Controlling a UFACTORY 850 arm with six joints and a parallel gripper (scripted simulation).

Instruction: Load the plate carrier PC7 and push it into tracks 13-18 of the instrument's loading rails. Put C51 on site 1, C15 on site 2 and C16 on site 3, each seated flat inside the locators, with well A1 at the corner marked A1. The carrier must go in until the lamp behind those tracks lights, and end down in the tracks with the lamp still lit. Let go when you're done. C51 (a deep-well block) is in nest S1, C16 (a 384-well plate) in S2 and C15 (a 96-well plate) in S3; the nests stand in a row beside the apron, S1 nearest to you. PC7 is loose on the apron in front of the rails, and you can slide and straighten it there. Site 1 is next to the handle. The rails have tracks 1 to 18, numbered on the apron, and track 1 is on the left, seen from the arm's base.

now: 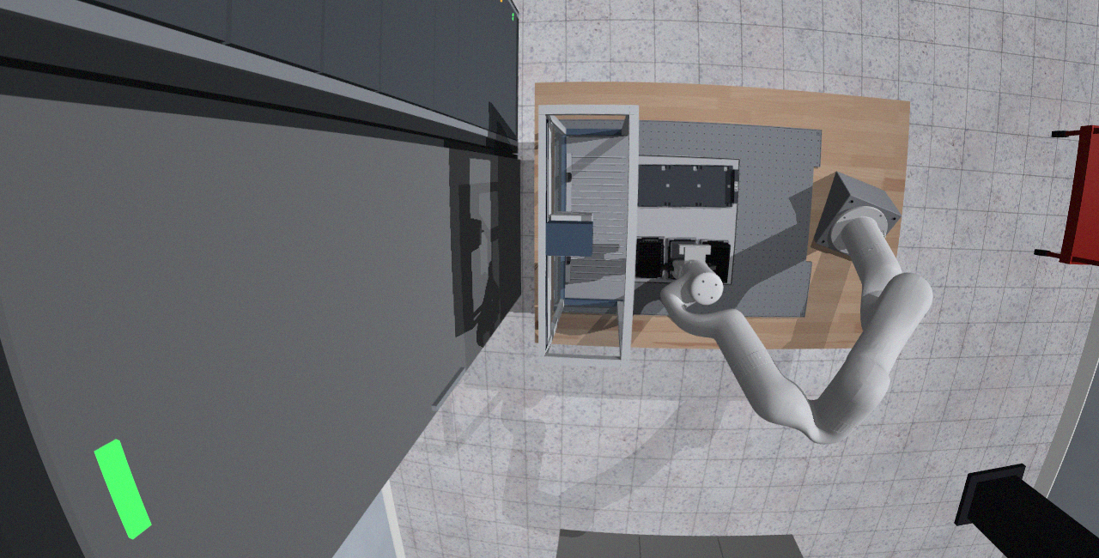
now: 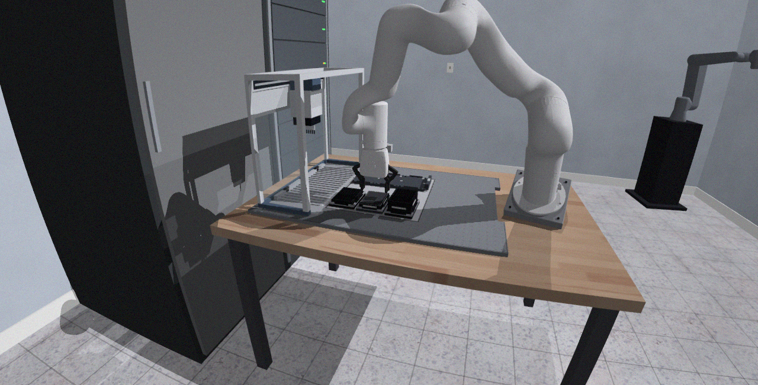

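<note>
The dark plate carrier PC7 lies empty on the grey apron in front of the rails; it also shows behind the gripper in the exterior view. Three black plates stand in a row of nests beside it: the taller block C51 nearest the arm's base, C16 in the middle, and C15 nearest the rails. My gripper is open and empty. It points straight down, just above C16, with a finger to either side of the plate. From above, the wrist hides C16.
The ribbed loading rails sit under a white instrument frame with a hanging pipetting head. The arm's base is bolted at the table's far right. A tall dark cabinet stands to the left of the table.
</note>
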